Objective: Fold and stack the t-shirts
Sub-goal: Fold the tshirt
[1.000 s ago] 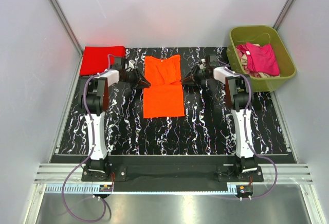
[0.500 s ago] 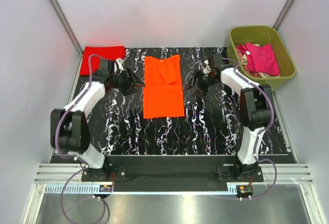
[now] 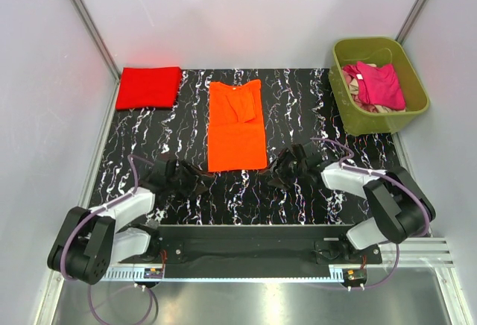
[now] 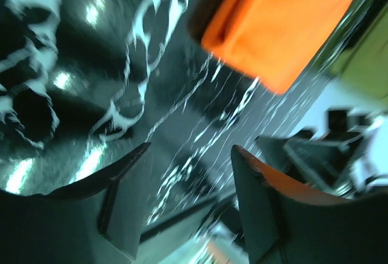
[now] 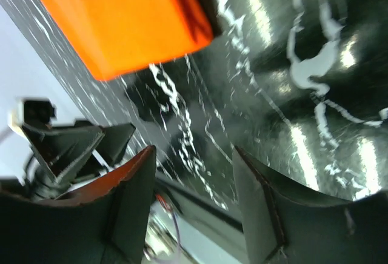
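Orange t-shirt [image 3: 237,125]: folded, mid surface [image 3: 298,116]. Left hand [image 3: 201,181], right hand [image 3: 276,177]: wide apart, empty, flanking its near edge. Red t-shirt [image 3: 149,86]: far left.

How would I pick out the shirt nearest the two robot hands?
Start at the black marbled table. Down its middle lies the orange t-shirt, folded into a long strip. Unlike it, the red t-shirt sits in the far left corner and the pink t-shirt in the green tub.

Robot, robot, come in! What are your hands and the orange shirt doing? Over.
Left gripper open, empty. Right gripper open, empty. Orange t-shirt folded narrow, lying untouched just beyond both. Nothing in the way.
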You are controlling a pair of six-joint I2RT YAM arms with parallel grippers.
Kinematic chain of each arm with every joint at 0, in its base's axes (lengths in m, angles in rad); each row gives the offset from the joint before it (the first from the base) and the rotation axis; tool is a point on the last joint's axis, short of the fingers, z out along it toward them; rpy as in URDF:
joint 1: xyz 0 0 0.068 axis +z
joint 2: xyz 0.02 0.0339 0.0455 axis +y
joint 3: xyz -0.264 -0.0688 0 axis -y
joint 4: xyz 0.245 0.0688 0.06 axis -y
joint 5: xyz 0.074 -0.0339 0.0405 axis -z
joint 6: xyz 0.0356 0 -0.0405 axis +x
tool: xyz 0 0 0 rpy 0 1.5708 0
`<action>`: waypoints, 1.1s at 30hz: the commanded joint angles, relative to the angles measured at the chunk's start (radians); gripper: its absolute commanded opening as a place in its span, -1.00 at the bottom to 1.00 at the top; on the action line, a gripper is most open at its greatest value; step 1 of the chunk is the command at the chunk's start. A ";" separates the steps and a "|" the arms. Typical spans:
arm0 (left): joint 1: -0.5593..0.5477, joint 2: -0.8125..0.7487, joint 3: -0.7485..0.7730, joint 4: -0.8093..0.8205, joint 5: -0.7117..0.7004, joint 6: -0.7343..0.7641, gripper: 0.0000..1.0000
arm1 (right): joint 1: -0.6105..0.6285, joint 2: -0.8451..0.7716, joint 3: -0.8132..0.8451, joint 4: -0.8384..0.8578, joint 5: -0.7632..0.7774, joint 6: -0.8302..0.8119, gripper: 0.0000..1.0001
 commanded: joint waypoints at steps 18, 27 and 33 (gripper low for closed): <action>-0.001 0.178 -0.070 0.320 -0.280 -0.367 -0.15 | 0.040 0.121 -0.027 0.213 0.254 0.254 -0.07; 0.002 0.286 -0.078 0.403 -0.243 -0.388 -0.19 | 0.040 0.156 0.030 0.164 0.262 0.246 0.00; 0.006 0.317 -0.064 0.384 -0.233 -0.374 -0.26 | 0.040 0.162 0.039 0.124 0.289 0.285 -0.02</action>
